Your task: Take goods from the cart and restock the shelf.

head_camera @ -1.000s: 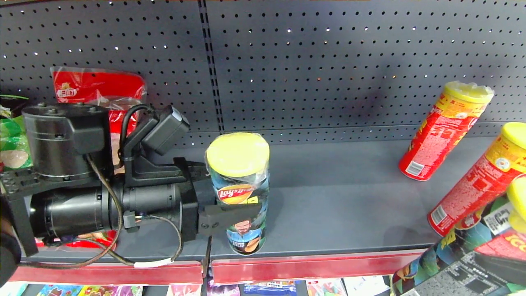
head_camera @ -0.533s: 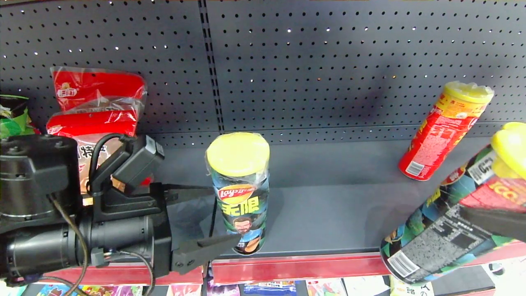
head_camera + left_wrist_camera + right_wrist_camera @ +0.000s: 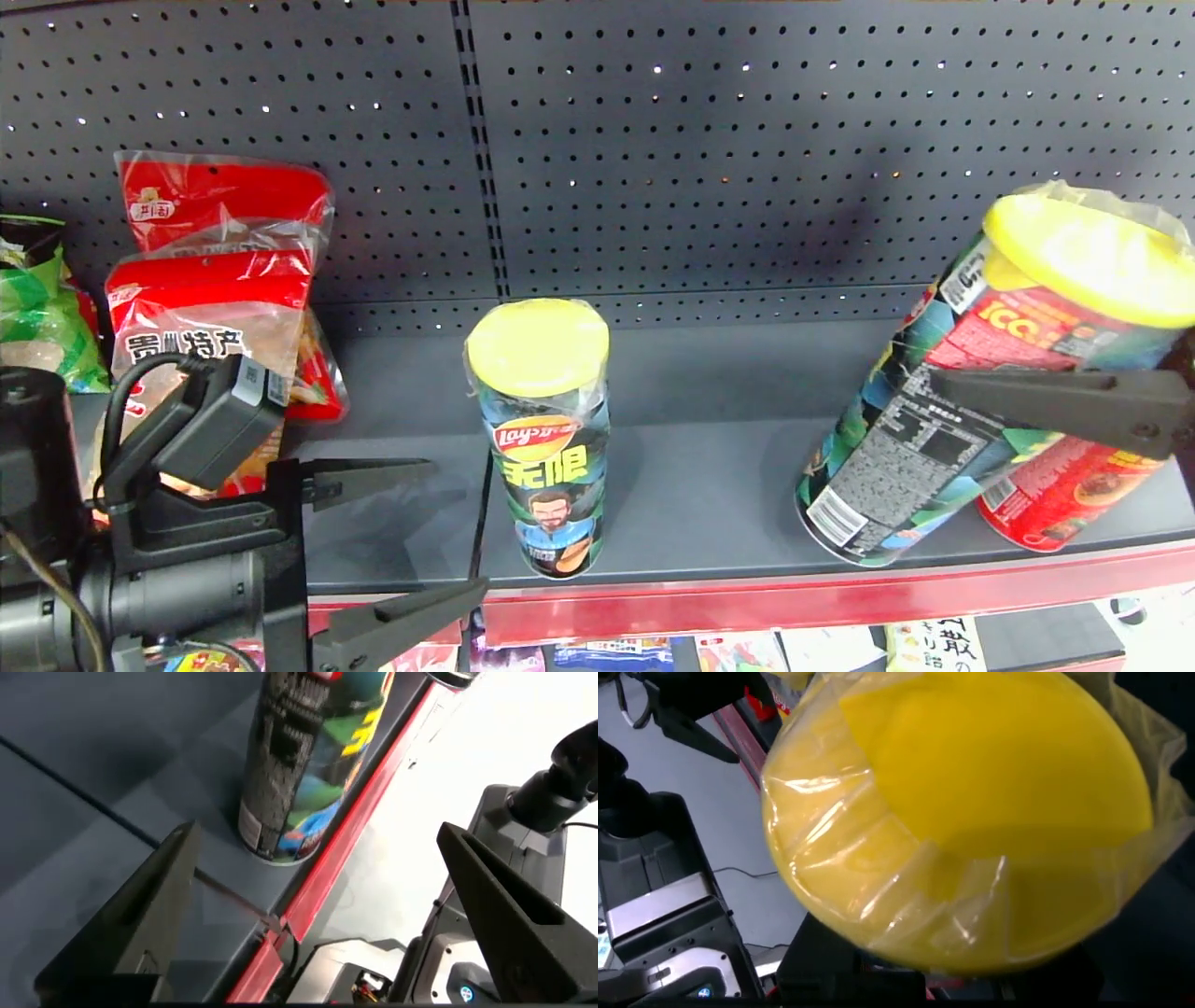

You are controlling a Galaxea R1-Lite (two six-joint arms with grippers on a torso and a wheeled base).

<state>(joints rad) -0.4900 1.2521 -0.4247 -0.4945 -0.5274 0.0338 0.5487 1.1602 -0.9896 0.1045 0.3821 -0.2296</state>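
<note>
Cans are the goods on view, and one standing can [image 3: 539, 439] sits upright with its yellow lid on, at the middle of the shelf [image 3: 709, 485], close to the red front strip [image 3: 747, 602]. The left pincer [image 3: 457, 525] is left of that can and a little lower. Its arm lies level and points toward the can, with the wrist camera riding on top. The jaws are spread wide with nothing between them. One finger [image 3: 373, 471] lies over the shelf and the other [image 3: 401, 621] is out in front of the strip, both tips short of the can. In the left wrist view the can [image 3: 304, 765] stands ahead of the open pincer [image 3: 318, 831], near the shelf edge. Right of the standing can and apart from it, the right pincer [image 3: 971, 373] grips a second, held can [image 3: 896, 448], reaching in from the right with one dark finger [image 3: 1055, 401] laid across the can's side. This can is tilted, with its base toward the standing can and low at the shelf front, and its lid [image 3: 971, 812] up and away. I cannot tell whether the base touches the shelf. A red can [image 3: 1055, 495] leans behind it, partly hidden. Far left of the standing can, red bags [image 3: 210, 308] and a green bag [image 3: 42, 317] lean against the pegboard [image 3: 747, 140].
</note>
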